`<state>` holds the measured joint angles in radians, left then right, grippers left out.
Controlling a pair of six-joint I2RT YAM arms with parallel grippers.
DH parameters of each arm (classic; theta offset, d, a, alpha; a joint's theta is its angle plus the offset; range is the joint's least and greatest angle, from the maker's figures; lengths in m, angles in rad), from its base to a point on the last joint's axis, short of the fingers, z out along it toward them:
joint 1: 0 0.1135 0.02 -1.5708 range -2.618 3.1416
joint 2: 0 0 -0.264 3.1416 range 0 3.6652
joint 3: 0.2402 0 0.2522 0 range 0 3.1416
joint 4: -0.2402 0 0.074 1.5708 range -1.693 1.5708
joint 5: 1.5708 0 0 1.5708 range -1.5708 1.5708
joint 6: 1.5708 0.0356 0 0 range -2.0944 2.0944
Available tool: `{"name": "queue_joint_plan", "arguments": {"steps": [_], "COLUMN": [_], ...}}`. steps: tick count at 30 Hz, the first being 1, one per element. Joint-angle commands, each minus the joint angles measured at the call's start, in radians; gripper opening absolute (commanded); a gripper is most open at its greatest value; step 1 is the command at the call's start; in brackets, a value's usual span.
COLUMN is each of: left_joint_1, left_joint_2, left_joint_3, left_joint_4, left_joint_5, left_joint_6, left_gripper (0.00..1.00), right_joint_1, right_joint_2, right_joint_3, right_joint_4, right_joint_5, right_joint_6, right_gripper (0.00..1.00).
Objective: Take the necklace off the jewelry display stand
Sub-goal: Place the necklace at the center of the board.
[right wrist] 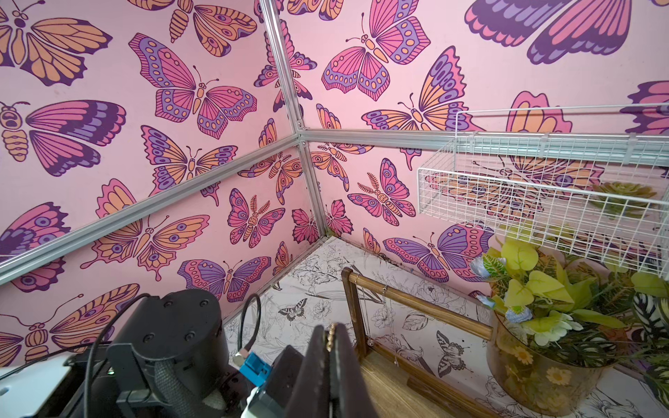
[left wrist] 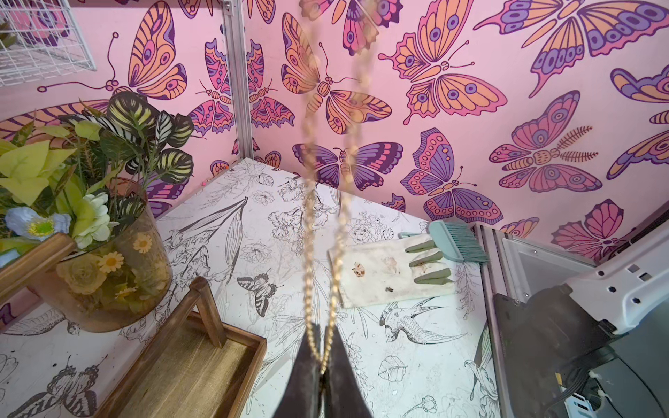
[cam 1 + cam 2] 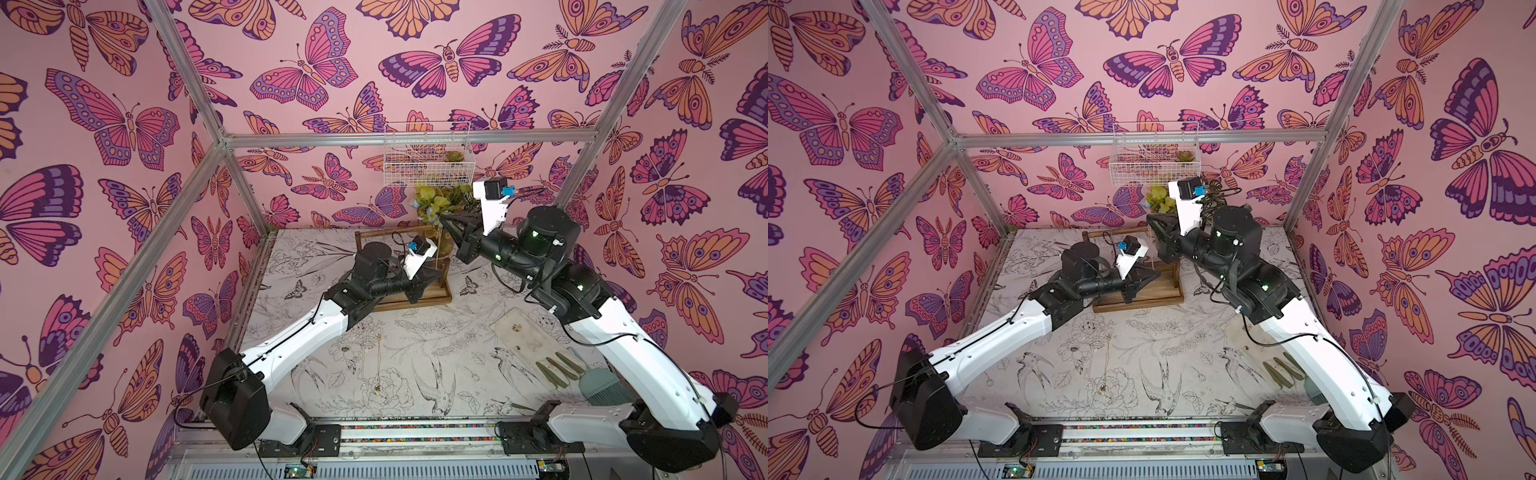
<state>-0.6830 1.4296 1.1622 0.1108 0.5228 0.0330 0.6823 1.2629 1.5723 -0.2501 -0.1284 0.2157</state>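
Left gripper (image 2: 323, 336) clamped on gold chain necklace (image 2: 341, 231), right gripper (image 1: 330, 333) pinching its upper end. Pulled apart too hard, it prob snaps or snags jewelry display stand (image 1: 416, 303).

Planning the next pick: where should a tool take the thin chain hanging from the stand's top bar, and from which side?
Pinch the thin chain just below the top bar, where it hangs free. Probably come from the open tray side; the vase stands behind the frame.

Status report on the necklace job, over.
Both shut on the necklace: left gripper low, right gripper high. It looks clear of the jewelry display stand. A thin chain hangs on the stand's bar; flower vase close beside.
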Motion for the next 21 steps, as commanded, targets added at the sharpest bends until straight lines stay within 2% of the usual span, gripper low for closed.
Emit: {"name": "queue_joint_plan", "arguments": {"steps": [1,7,16,21], "left_joint_1": [-0.006,-0.007,-0.016,-0.025], "left_joint_2": [-0.031,-0.058,-0.146,-0.249], "left_joint_3": [-0.024,-0.056,-0.168,-0.244], "left_joint_4": [0.006,-0.002,-0.040,-0.064], "left_joint_5": [-0.014,-0.038,-0.095,-0.129], "left_joint_6": [-0.006,-0.026,-0.057,-0.075], "left_gripper": [0.06,0.04,0.01,0.01], "right_joint_1": [0.006,0.006,0.033,0.057], "right_joint_2": [-0.002,0.007,0.001,0.011], "right_joint_3": [-0.007,-0.033,-0.157,-0.210], "right_joint_4": [0.022,0.035,0.091,0.120], "right_joint_5": [-0.007,-0.026,-0.029,-0.013], "right_joint_6": [0.019,0.043,0.093,0.107], "right_gripper": [0.00,0.00,0.00,0.00]}}
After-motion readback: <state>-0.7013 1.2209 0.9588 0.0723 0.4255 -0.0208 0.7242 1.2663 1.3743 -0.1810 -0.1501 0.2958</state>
